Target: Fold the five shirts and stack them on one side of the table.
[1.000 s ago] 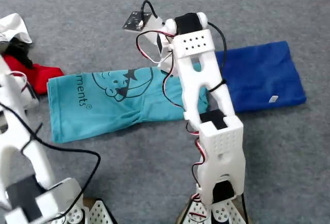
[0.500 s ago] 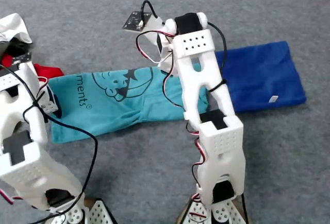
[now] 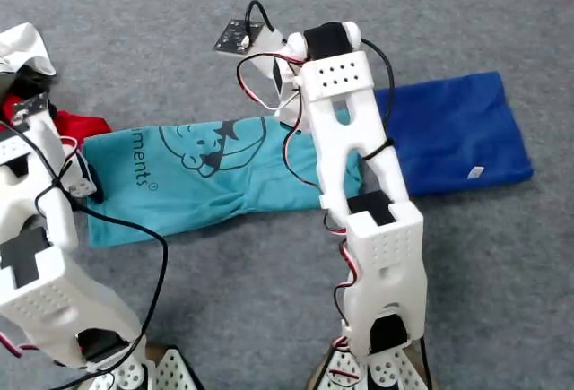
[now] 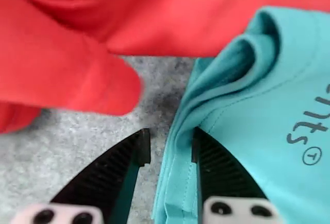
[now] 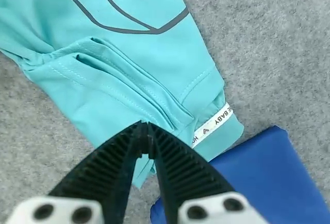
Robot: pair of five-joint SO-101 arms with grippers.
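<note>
At the far left edge of the grey table (image 3: 502,264) lies a crumpled white garment (image 3: 22,45), and just beside it a bunched red shirt (image 3: 85,125). The left arm rises from the near left corner, and its left claw (image 4: 170,141) sits low at the left end of the teal shirt (image 3: 206,175), right where that shirt meets the red one. Its jaws are spread, with the folded hem of the teal shirt between them: one finger lies against the cloth, while a strip of bare table shows next to the other. The teal shirt lies flat and stretched lengthwise across the middle of the table, its dark printed drawing facing up. The right arm reaches out over the right end of it. The right claw (image 5: 148,131) is pressed together above the sleeve folds, near the white collar label (image 5: 211,126); no cloth is caught in the tips. To the right, touching the teal shirt's end, a blue shirt (image 3: 457,130) lies folded into a neat rectangle with a small white tag (image 3: 475,172) on its near edge.
</note>
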